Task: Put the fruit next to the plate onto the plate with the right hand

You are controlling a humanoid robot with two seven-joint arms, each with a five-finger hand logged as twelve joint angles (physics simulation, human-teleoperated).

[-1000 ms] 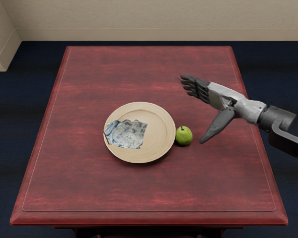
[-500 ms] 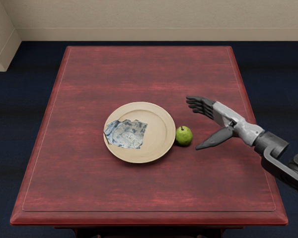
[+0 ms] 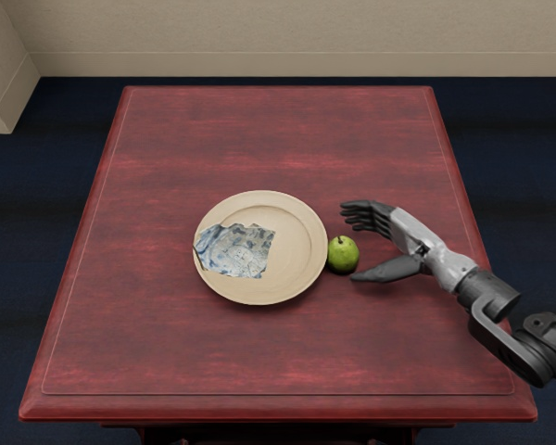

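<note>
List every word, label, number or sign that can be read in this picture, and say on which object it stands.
No readable text anywhere.
The round beige plate carries a blue and white patch: a pattern only, no letters can be made out.
The small green fruit, the dark red wooden table and the grey and black right hand show no markings.

No readable text; plate (image 3: 301, 243) bears only blue-white pattern.
</note>
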